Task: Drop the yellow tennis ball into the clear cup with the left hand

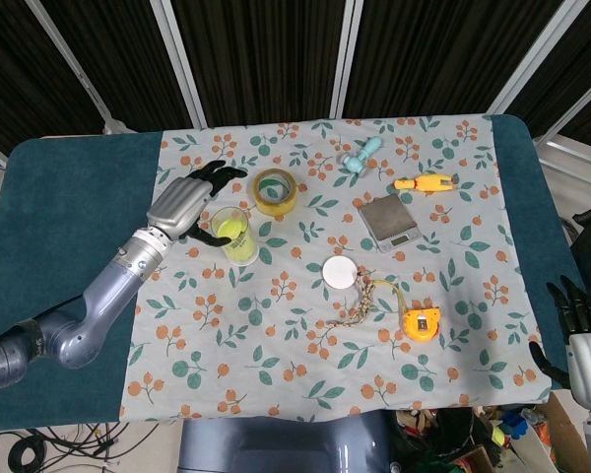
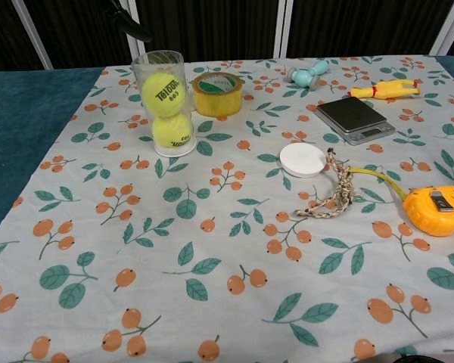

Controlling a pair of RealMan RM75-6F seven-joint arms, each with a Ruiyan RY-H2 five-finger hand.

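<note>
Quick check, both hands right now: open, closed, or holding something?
Left robot hand: open, fingers spread beside the clear cup, holding nothing.
Right robot hand: open at the table's edge, holding nothing.

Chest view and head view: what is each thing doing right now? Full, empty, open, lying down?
Clear cup: upright, two balls stacked inside.
Top tennis ball: in the cup, on the lower ball.
Left hand: open beside the cup, holding nothing.
Right hand: off the table, fingers apart.
Tape roll: lying flat.
Tape measure: tape pulled out.
</note>
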